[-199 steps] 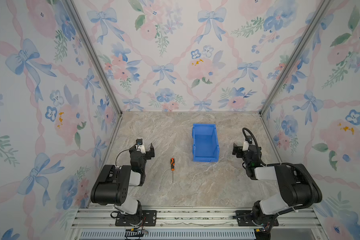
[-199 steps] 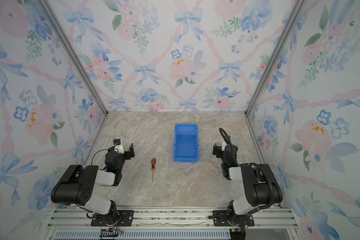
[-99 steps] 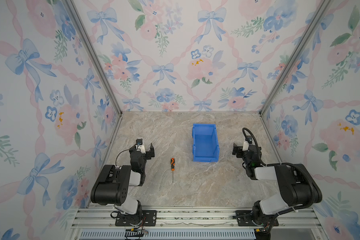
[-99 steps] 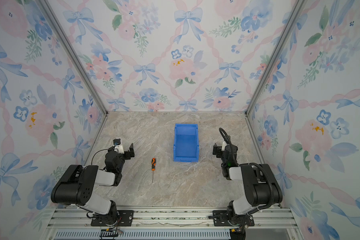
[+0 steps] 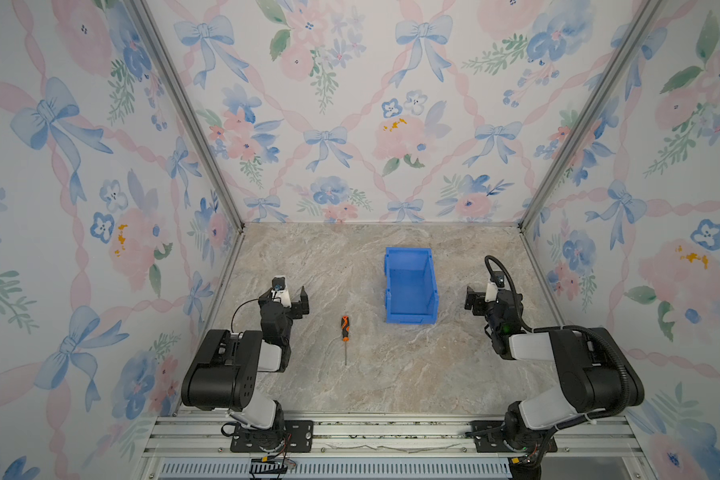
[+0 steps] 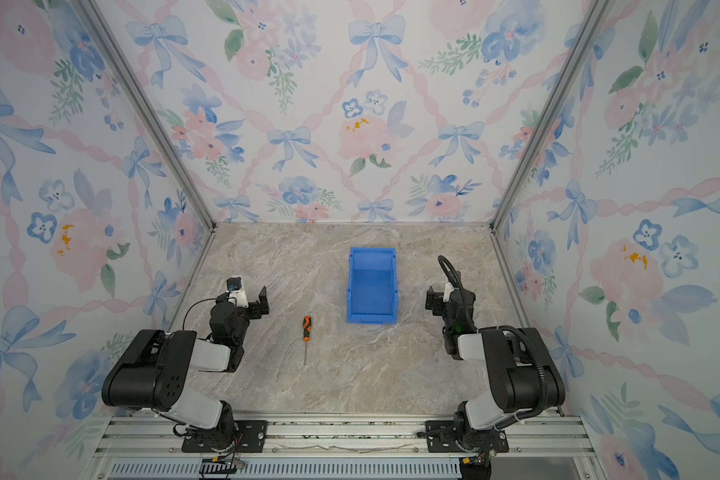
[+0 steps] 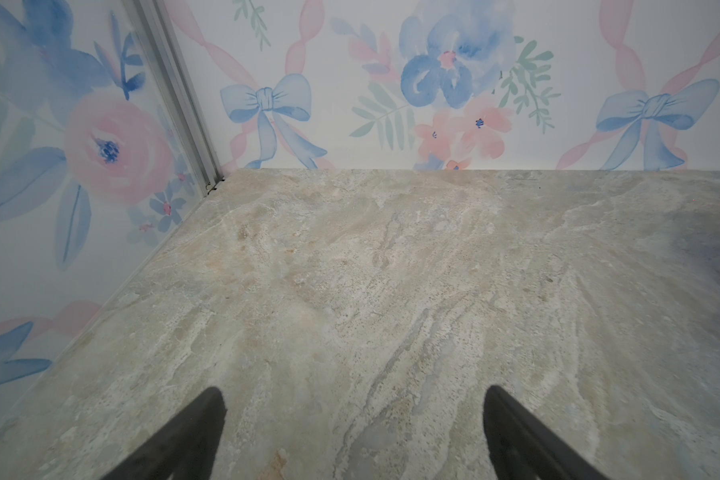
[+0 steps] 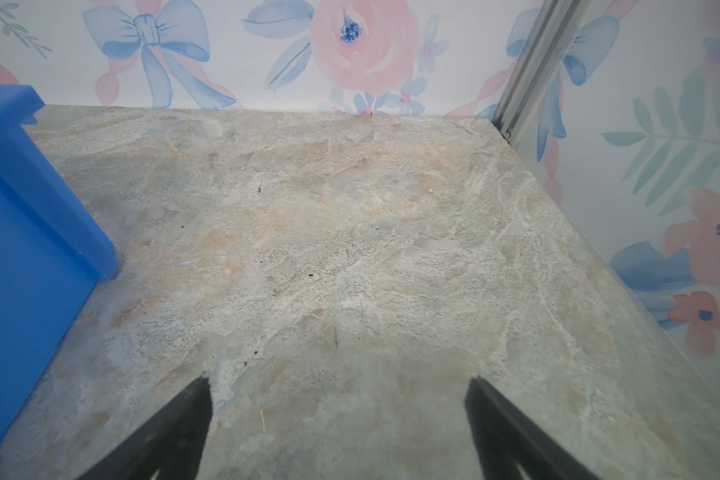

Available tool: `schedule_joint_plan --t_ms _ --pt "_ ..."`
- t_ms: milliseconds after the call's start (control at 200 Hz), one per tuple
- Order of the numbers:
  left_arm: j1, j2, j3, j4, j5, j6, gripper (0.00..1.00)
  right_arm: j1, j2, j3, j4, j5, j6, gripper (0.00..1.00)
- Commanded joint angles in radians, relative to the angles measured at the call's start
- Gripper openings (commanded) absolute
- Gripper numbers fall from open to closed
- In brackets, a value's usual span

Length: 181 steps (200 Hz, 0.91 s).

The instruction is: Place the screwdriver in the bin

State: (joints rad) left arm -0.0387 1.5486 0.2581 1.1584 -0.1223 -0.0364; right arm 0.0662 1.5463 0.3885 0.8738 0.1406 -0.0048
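Across both top views only: screwdriver point(image 5: 344, 334)

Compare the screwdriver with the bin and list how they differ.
The screwdriver is slim with an orange-and-black handle; the bin is boxy and blue. The screwdriver is shorter than the bin. The screwdriver lies flat, shaft toward the robot; the bin stands upright, open and empty. Both rest on the tabletop.

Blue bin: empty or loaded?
Empty. The bright blue rectangular plastic bin shows only bare floor in both top views.
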Motion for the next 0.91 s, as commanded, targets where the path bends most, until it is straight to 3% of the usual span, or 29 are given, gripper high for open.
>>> schedule_joint_plan --t_ms 0,375,585,795,900 --pt "-0.004 0.011 -0.009 0.023 -0.006 0.011 0.98 -0.009 0.001 0.009 0.021 -0.011 0.003 0.97" --pt "-0.024 -0.008 -0.017 0.025 -0.008 0.035 0.98 -0.007 -0.019 0.003 0.014 -0.048 -0.012 0.97" --pt "-0.029 -0.095 -0.043 0.004 -0.083 0.020 0.97 0.009 -0.130 -0.044 0.004 0.001 -0.013 0.97" --pt "-0.029 -0.219 -0.057 -0.125 -0.102 -0.011 0.98 0.012 -0.283 -0.061 -0.178 -0.001 -0.015 0.97" --pt "-0.038 -0.278 -0.089 -0.149 -0.123 -0.025 0.98 0.012 -0.348 -0.113 -0.164 0.001 -0.007 0.97"
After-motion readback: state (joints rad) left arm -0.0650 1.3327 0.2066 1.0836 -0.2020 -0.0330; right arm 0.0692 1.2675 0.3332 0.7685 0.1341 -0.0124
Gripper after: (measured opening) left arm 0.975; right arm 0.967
